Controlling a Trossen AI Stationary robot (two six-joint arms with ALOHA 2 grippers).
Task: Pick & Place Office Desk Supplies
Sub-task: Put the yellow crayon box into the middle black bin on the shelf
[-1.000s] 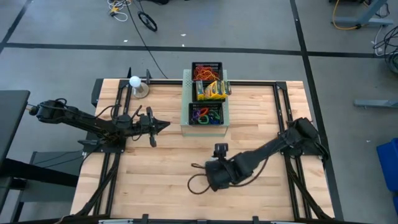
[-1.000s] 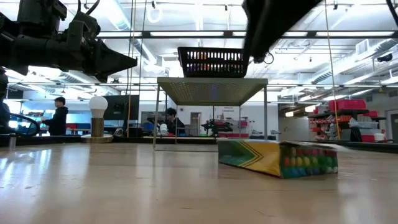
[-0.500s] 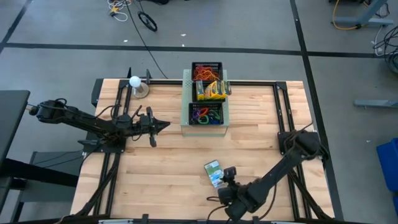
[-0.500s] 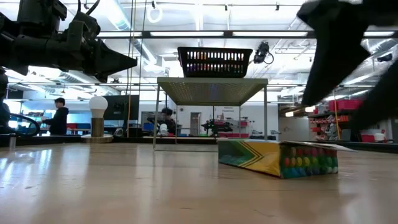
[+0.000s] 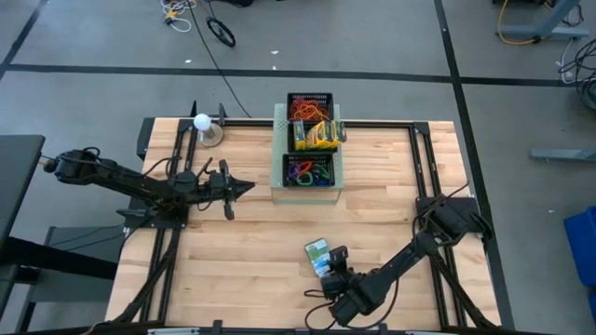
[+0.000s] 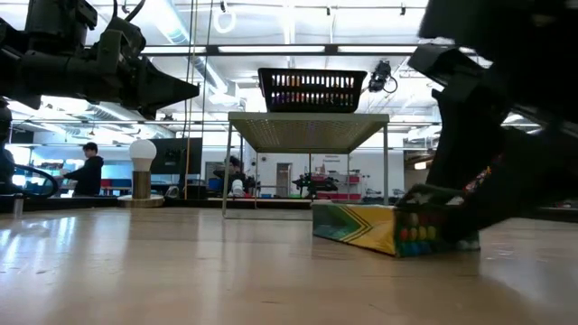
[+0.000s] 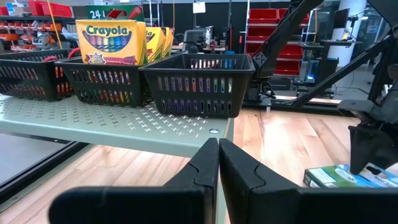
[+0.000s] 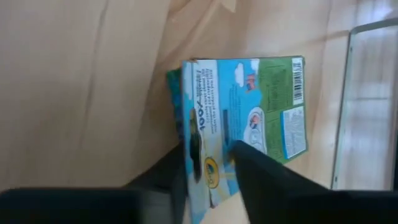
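The main risk is a corner grip: the right gripper (image 5: 332, 275), low and centre-right in the high view, meets the loose crayon box (image 5: 318, 256) at one end only. If the fingers bite just that edge, the box may pivot, slide on the wooden table (image 5: 242, 233), or drop on the way up to the pale-green perforated box (image 5: 277, 158) at upper centre, where the black mesh trays (image 5: 309, 171) and more crayon boxes (image 5: 317, 135) sit.

In the right wrist view the two dark fingers (image 8: 273, 180) straddle the narrow end of the box, one on its printed face, the other along the side. They are partly apart and touch the carton, but whether they squeeze it firmly is hard to tell from here. In the low view the box lies on the tabletop at centre-right, not lifted.

The left gripper (image 5: 244, 187) hovers at centre-left of the high view, fingers pressed together and empty.
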